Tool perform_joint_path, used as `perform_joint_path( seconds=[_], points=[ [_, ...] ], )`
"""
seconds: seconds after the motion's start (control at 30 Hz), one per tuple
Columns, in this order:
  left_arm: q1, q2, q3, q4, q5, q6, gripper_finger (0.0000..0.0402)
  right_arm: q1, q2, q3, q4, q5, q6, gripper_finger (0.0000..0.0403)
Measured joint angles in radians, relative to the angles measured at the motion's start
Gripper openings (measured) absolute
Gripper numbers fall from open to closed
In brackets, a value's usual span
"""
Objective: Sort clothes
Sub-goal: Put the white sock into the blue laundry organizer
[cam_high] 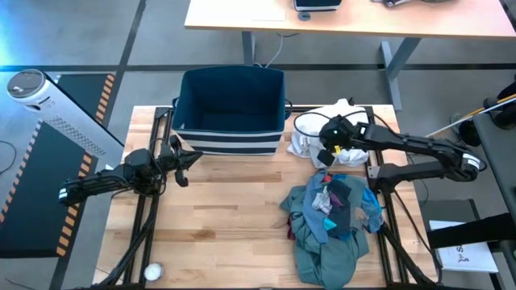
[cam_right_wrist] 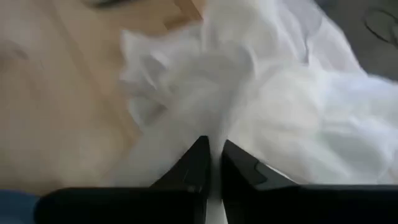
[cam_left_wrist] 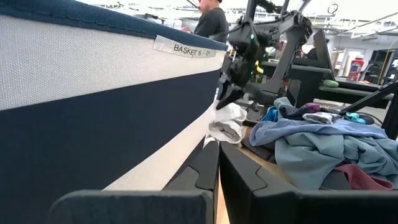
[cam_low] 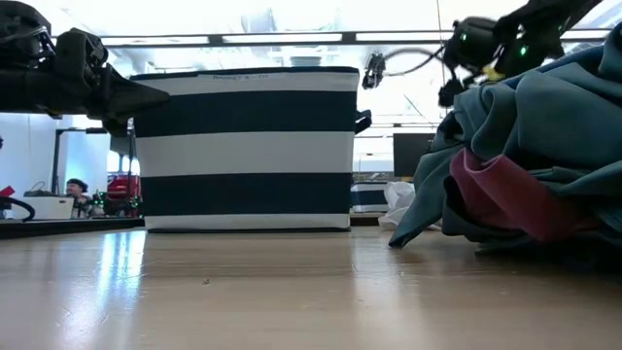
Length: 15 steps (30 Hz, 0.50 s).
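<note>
Right tool (cam_high: 324,155) clenched on crumpled white fabric garment (cam_high: 345,134) near worktop (cam_high: 226,209) far right edge; navy striped bin (cam_high: 230,109) just leftward. Left tool (cam_high: 187,165) clenched, empty.

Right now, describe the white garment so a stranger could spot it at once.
Find the navy striped bin at the table's far edge. Just to its right lies the white garment, under the right gripper. It is the only white piece; the pile nearer the front is teal.

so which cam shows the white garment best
The right wrist view: the white garment fills it, pinched between the right gripper's fingers. The high view shows it whole but small beside the navy bin. The left wrist view catches a hanging part; the low view only a sliver.
</note>
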Motion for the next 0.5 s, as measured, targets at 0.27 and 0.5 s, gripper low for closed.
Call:
perform_joint_path(
  seconds=[0.27,0.5],
  points=[
    [0.000,0.000,0.000,0.000,0.000,0.000,0.0000,0.031,-0.117,0.152,-0.088,-0.167,0.005,0.0002],
    [0.000,0.000,0.000,0.000,0.000,0.000,0.0000,0.061,-0.182,0.316,-0.052,-0.239,0.009,0.0001]
  ],
)
